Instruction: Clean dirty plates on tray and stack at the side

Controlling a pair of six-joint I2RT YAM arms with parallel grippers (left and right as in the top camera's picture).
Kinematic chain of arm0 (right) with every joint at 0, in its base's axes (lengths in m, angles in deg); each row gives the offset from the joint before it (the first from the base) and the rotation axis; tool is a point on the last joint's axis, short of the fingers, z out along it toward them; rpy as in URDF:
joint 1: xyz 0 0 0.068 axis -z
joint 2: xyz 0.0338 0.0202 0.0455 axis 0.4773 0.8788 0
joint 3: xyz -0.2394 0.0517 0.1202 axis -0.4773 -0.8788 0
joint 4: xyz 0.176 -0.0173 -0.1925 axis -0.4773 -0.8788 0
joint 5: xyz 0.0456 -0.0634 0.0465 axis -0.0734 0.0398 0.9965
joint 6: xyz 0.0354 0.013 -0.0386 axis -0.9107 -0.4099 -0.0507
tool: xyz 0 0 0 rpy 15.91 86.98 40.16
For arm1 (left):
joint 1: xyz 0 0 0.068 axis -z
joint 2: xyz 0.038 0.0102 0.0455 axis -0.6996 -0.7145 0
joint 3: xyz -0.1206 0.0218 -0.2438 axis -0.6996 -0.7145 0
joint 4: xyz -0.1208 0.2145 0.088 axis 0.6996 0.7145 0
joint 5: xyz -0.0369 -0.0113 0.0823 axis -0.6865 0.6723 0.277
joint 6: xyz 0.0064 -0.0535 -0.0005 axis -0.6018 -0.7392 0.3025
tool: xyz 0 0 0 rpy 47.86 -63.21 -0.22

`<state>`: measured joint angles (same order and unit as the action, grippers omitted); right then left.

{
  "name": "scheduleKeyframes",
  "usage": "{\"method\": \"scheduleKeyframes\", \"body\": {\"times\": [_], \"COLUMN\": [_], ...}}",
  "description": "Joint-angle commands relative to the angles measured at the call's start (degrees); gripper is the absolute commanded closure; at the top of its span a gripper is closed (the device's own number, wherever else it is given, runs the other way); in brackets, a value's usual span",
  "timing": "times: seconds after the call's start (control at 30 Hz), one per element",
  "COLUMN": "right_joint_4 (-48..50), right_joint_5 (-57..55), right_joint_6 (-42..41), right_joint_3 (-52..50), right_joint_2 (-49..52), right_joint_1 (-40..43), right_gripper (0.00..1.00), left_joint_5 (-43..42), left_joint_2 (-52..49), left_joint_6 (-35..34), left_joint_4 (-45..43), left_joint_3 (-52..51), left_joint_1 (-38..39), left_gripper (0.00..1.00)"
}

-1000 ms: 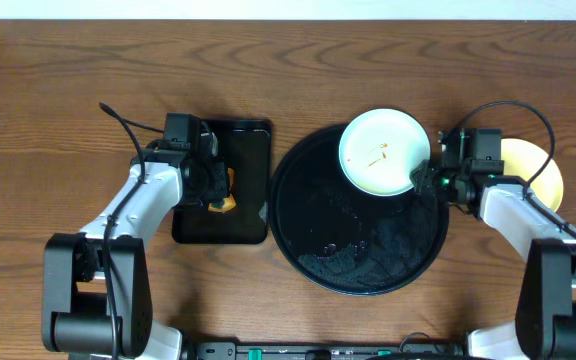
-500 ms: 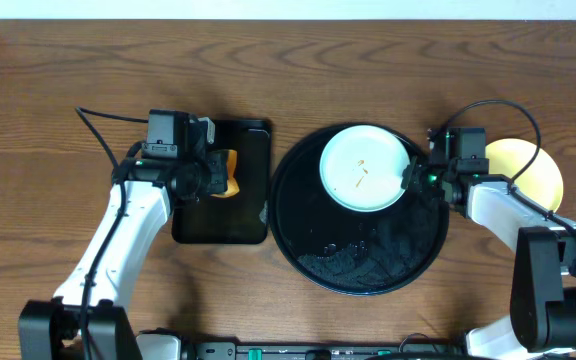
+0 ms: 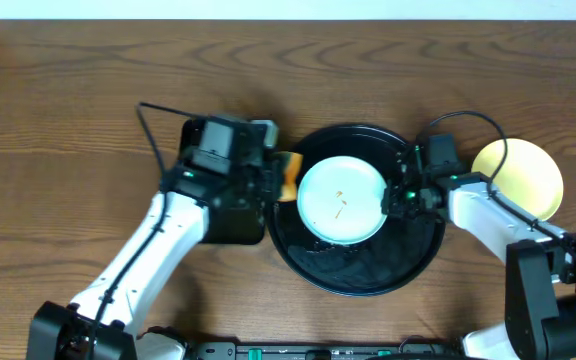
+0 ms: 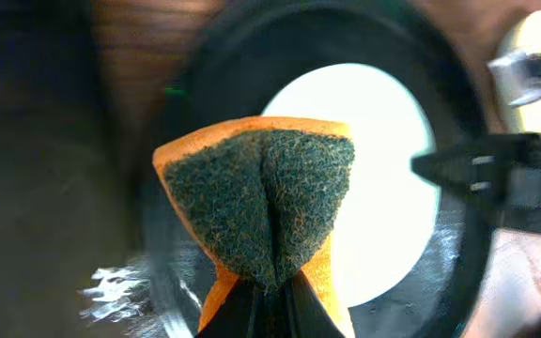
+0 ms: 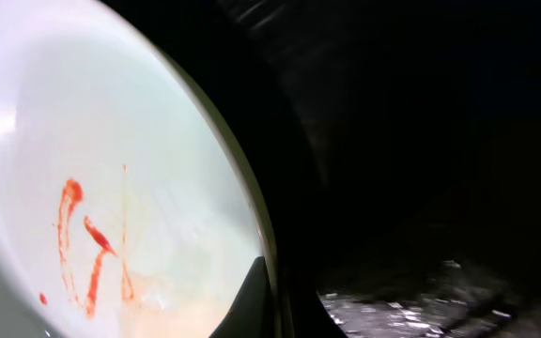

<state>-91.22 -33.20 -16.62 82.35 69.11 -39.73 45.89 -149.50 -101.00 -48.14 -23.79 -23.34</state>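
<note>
A pale bluish-white plate (image 3: 340, 199) with thin orange-red sauce smears lies over the round black tray (image 3: 368, 270). My right gripper (image 3: 393, 197) is shut on its right rim; the right wrist view shows the plate (image 5: 111, 188) with smears and a finger over the rim. My left gripper (image 3: 273, 180) is shut on an orange sponge (image 3: 288, 176) with a dark green scrub face (image 4: 261, 202), held at the tray's left edge beside the plate (image 4: 383, 178). A pale yellow plate (image 3: 528, 175) lies on the table to the right of the tray. A third plate is not in view.
A smaller rectangular black tray (image 3: 233, 225) lies left of the round tray, mostly under my left arm. The round tray's front part (image 3: 353, 265) shows wet glints. The wooden table (image 3: 68, 120) extends around.
My left gripper has carried the sponge right from the rectangular tray to the round tray's left edge. My right gripper has moved the plate left and down toward the tray's centre.
</note>
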Motion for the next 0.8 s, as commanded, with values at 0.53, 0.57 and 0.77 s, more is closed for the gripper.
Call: {"method": "scheduleKeyframes", "body": {"times": [0.53,0.57,0.77], "right_joint_4": [-1.81,-1.84,-2.93], "right_joint_5": [0.09,0.11,0.09], "right_joint_6": [-1.90,-1.90,-1.88], "right_joint_3": [-1.14,-1.14,-1.14], "right_joint_2": [1.11,1.11,1.11], "right_joint_1": [-6.40,-6.47,-6.54], "right_gripper": [0.99,0.99,0.99], "left_joint_5": [6.78,6.80,8.74], "left_joint_2": [-13.79,-14.86,-20.61], "left_joint_6": [-17.22,-17.22,-16.92], "left_joint_4": [-11.10,-11.65,-11.98], "left_joint_3": [-0.39,-0.39,-0.39], "left_joint_1": [19.08,19.65,21.11], "left_gripper": [0.92,0.92,0.92]}}
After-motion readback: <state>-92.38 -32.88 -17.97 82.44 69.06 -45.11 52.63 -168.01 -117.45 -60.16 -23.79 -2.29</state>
